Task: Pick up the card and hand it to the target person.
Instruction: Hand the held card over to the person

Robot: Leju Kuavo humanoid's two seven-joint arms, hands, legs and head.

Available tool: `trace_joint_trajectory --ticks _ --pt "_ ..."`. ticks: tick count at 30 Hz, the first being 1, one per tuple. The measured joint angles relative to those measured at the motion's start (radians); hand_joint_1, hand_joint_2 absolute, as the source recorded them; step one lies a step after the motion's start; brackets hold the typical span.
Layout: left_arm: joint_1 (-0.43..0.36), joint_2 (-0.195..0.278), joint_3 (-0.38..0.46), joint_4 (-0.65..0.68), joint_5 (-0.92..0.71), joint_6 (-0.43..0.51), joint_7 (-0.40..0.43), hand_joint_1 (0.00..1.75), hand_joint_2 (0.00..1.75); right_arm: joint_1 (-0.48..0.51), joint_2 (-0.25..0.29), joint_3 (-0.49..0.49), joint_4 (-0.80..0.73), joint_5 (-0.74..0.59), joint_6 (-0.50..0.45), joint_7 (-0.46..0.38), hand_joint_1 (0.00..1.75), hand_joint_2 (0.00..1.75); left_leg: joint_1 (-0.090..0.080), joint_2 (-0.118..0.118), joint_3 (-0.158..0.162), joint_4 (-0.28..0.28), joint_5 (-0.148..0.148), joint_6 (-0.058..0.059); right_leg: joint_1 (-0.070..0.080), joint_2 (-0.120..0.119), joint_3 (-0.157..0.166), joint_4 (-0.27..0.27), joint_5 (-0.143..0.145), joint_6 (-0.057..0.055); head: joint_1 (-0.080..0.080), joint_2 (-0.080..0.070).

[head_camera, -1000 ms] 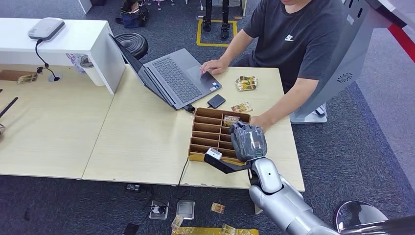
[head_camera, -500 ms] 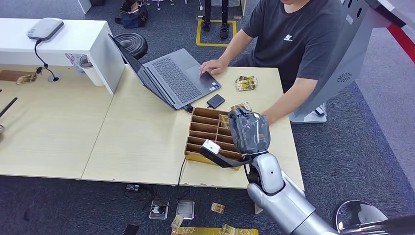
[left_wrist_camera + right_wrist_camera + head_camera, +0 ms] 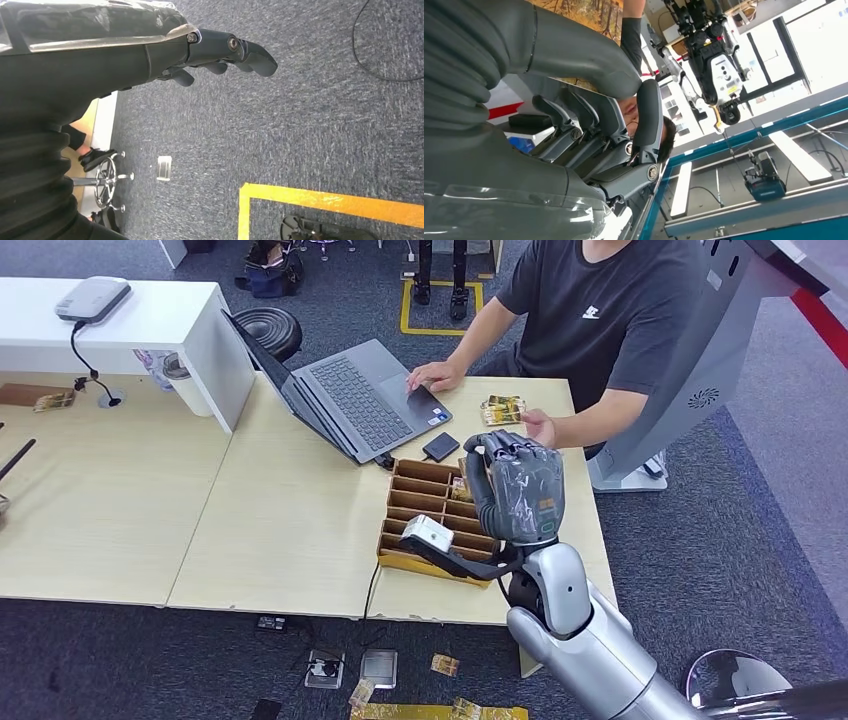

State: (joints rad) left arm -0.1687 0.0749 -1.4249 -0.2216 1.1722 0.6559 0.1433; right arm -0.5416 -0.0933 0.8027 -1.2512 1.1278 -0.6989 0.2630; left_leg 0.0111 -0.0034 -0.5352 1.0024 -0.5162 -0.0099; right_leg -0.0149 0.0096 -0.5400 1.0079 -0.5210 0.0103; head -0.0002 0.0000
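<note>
Holding the card against its thick thumb, the right hand is raised over the wooden tray at the right part of the desk. In the right wrist view the card is pressed between the thumb and the darker fingers, so I judge that the hand grasps it. From the head view the back of the hand hides the card.

The person's hand is open, with the palm turned toward the robot. It lies just beyond the right hand, on the far side and a little to the right. I think the coming move depends on this: the card must go forward, away from the robot, into that palm. I cannot tell the long axis of the card, because only one part of it is visible.

The left hand hangs over the grey carpet, with its fingers loose and nothing in them. It is much farther from the person.

The card has a picture of trees in yellow and orange, but no letters can be read. The person's dark shirt has a small white logo, too small to read.
</note>
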Motion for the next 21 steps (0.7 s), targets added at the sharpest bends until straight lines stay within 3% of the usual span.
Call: trace_joint_trajectory --ticks 7,16,17,20,21 --pt "-0.010 -0.011 0.000 0.000 -0.012 0.000 0.002 0.00 1.75 -0.078 0.025 -0.002 0.140 -0.076 0.001 -0.071 1.75 1.75 0.000 0.000 0.000 0.000 0.000 0.000 0.000 0.000 0.000 0.000 0.000 0.000 0.001 0.000" --pt "-0.025 -0.025 -0.001 0.000 -0.042 0.000 0.010 0.00 1.75 -0.172 0.087 -0.052 0.424 -0.040 0.001 -0.124 1.73 1.75 0.000 -0.001 0.000 0.000 0.000 0.000 0.000 0.000 0.000 0.000 0.001 0.001 0.001 0.000" --pt "-0.026 -0.027 -0.001 0.000 -0.043 0.000 0.012 0.00 1.75 -0.181 0.093 -0.055 0.452 -0.039 0.001 -0.122 1.64 1.75 0.000 -0.001 -0.001 0.000 0.000 0.000 0.000 0.000 0.000 0.000 0.001 0.001 0.001 0.000" --pt "-0.028 -0.030 -0.001 0.000 -0.043 0.000 0.015 0.00 1.75 -0.207 0.114 -0.065 0.534 -0.035 0.001 -0.111 0.35 1.75 0.000 -0.001 0.000 0.000 0.000 0.000 0.000 0.000 0.000 0.000 0.001 0.001 0.001 0.000" --pt "-0.028 -0.032 -0.002 0.000 -0.043 0.000 0.015 0.00 1.75 -0.216 0.120 -0.068 0.561 -0.031 0.001 -0.105 0.00 1.75 0.000 -0.001 0.000 0.000 0.000 0.000 0.000 0.000 0.000 0.000 0.001 0.001 0.000 0.000"
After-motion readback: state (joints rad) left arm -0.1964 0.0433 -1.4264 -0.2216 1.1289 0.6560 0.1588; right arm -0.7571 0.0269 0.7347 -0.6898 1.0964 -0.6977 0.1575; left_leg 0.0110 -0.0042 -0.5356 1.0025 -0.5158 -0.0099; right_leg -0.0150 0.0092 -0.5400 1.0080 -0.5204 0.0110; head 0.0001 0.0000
